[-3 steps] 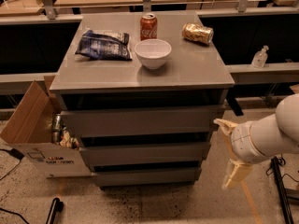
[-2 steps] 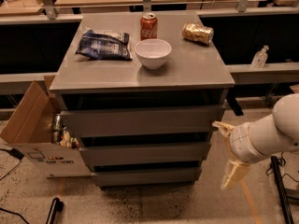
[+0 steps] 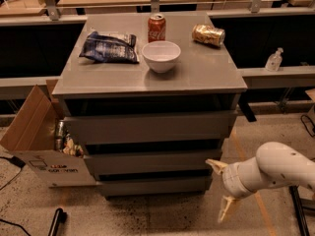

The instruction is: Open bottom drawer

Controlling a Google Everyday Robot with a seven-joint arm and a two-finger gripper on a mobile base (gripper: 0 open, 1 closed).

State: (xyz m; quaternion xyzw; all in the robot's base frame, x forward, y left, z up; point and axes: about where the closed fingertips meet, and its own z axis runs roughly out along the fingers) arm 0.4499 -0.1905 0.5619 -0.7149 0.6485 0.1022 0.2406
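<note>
Arm [image 3: 283, 167] is showing as a smooth, rounded white shell with a soft gloss, thick at the right and narrowing toward the wrist. It is running off the right edge of the scene. A slightly greyer, ringed wrist section [image 3: 236, 181] is closing off its left end. Gripper [image 3: 214, 191] is sitting low at near right, at the arm's left tip. Its two fingers [image 3: 216, 165] are looking cream-yellow, thin and pointed, with tips standing well apart. Any markings are reading too small to tell.
</note>
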